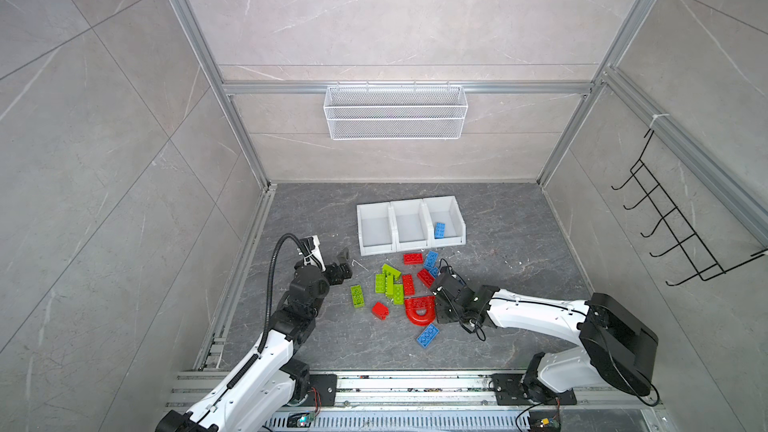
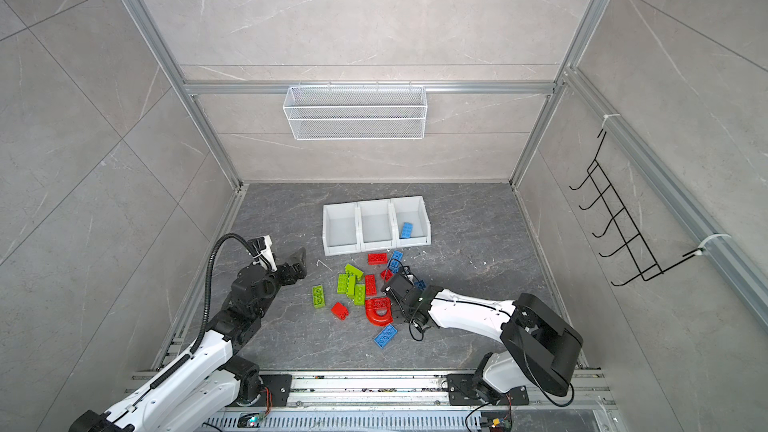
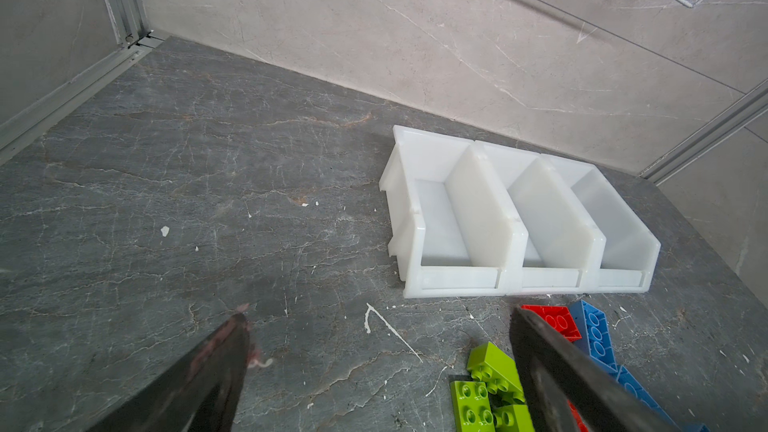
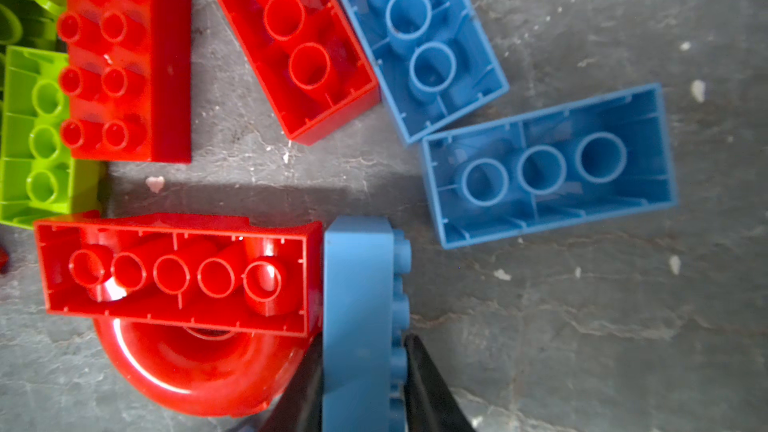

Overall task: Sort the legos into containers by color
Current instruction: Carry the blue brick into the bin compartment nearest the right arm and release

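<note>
The containers (image 1: 390, 206) (image 3: 515, 238) stand in a row near the back of the table; a blue lego (image 1: 439, 230) (image 2: 406, 230) lies in the right one. Loose legos lie in front: green ones (image 1: 388, 282), a lone green one (image 1: 357, 296), a red arch (image 1: 419, 311) (image 4: 199, 371) and a blue brick (image 1: 428, 335). My right gripper (image 4: 363, 347) (image 1: 440, 280) is down among them, shut on a blue brick (image 4: 361, 292) standing on edge beside the arch. My left gripper (image 3: 378, 317) (image 1: 343, 261) hovers open and holds nothing, left of the pile.
A white wire mesh basket (image 1: 395, 112) hangs on the back wall. A black hook rack (image 1: 681, 222) is on the right wall. Aluminium rails (image 1: 415, 384) run along the front edge, where both arm bases sit.
</note>
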